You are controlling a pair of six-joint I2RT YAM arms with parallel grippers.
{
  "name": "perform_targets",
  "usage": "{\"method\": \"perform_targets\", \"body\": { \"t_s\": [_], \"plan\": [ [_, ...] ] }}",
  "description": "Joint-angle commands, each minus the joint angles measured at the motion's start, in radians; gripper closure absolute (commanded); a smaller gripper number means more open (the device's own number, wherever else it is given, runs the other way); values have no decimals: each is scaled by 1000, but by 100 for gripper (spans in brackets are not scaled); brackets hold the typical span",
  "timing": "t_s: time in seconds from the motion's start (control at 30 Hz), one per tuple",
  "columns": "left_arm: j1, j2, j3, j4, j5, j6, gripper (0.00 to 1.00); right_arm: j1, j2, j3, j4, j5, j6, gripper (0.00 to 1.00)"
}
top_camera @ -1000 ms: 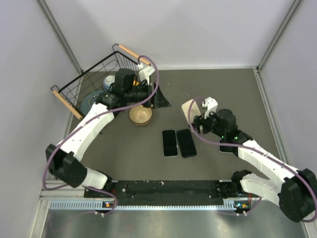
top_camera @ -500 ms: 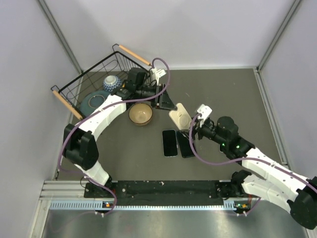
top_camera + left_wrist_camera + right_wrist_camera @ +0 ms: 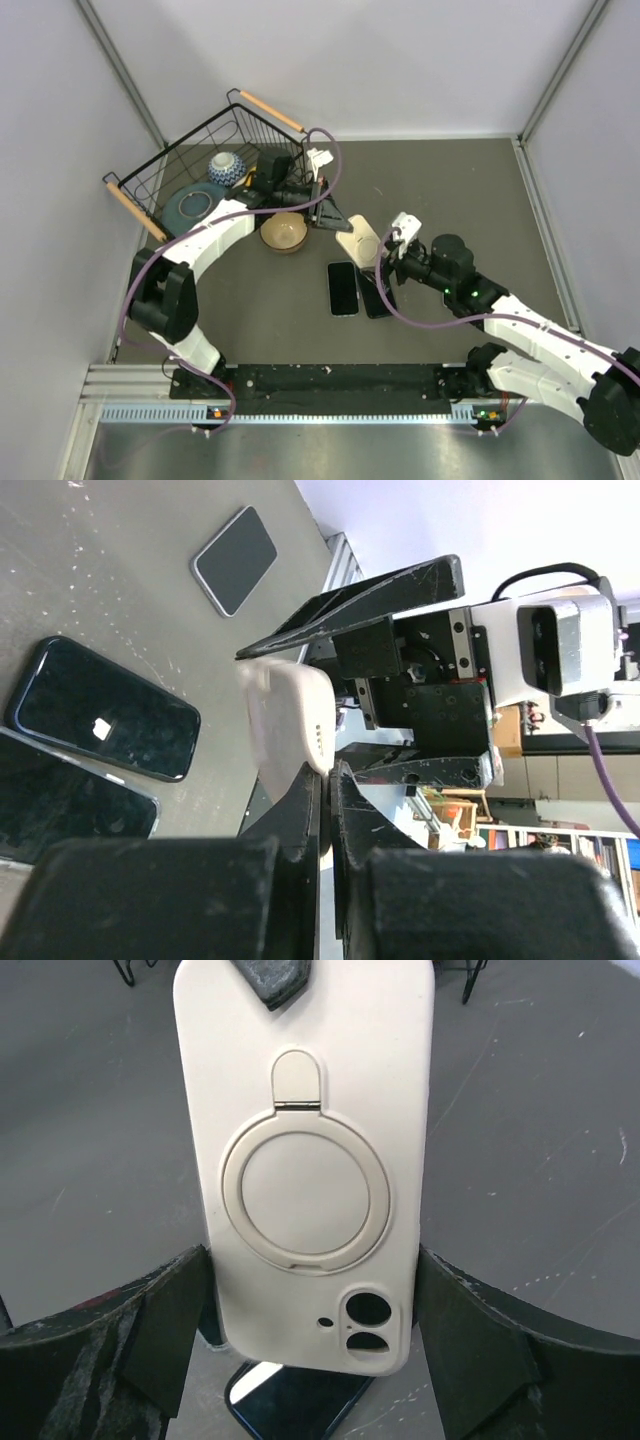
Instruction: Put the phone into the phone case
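A beige phone case (image 3: 358, 238) with a ring stand hangs above the table between both arms. My left gripper (image 3: 335, 215) is shut on its far end; in the left wrist view the jaws (image 3: 325, 770) pinch the case's thin edge (image 3: 290, 720). My right gripper (image 3: 312, 1260) flanks the case (image 3: 305, 1160), and both fingers are spread wide open. Two dark phones (image 3: 342, 288) lie side by side on the table just below, the right one (image 3: 372, 292) partly under the right gripper. One phone (image 3: 290, 1400) shows beneath the case.
A wire basket (image 3: 170, 170) with wooden handles stands at the back left, holding a blue plate (image 3: 188, 205) and a patterned bowl (image 3: 226, 165). A tan bowl (image 3: 284, 232) sits beside it. A third, grey phone (image 3: 235, 545) lies farther right.
My right arm carried the case leftward and a little higher, over the two phones. My left arm swung from the basket toward the case and shut on its far end.
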Motion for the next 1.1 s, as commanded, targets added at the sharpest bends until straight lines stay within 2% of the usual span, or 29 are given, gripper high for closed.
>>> {"method": "perform_targets", "body": {
  "t_s": [0.0,0.03,0.07,0.27,0.3,0.33,0.37,0.43,0.47,0.53,0.63,0.8,0.93,1.07],
  "plan": [
    [-10,-98,19,-112,-92,151,100,15,-14,29,26,-32,110,3],
    [-11,-110,39,-244,-157,262,100,16,-20,29,-2,-28,145,1],
    [-16,-141,61,-285,-281,303,100,13,-34,31,-19,-11,159,1],
    [-31,-312,-5,-346,-535,459,100,15,-109,-21,-24,58,246,1],
    [-42,-340,-19,-352,-649,493,100,13,-135,-27,-24,71,252,1],
    [-54,-374,-39,-354,-691,578,100,13,-150,-35,-25,90,257,1],
    [-95,-450,-97,-349,-728,628,100,13,-164,-41,-27,147,263,1],
    [-152,-536,-169,-316,-837,821,100,11,-215,-49,-34,202,269,1],
    [-212,-616,-238,-302,-873,870,100,13,-231,-50,-40,233,271,1],
    [-260,-682,-295,-280,-949,964,100,13,-271,-52,-48,264,272,1],
    [-298,-730,-372,-315,-995,1038,100,13,-300,-18,-109,294,288,1],
    [-364,-670,-445,-375,-1149,1099,100,13,-314,54,-238,345,303,1],
    [-422,-604,-514,-336,-1226,1057,100,13,-325,74,-298,361,314,1],
    [-461,-560,-537,-329,-1180,989,100,13,-325,86,-365,454,358,1]
  ]
}}
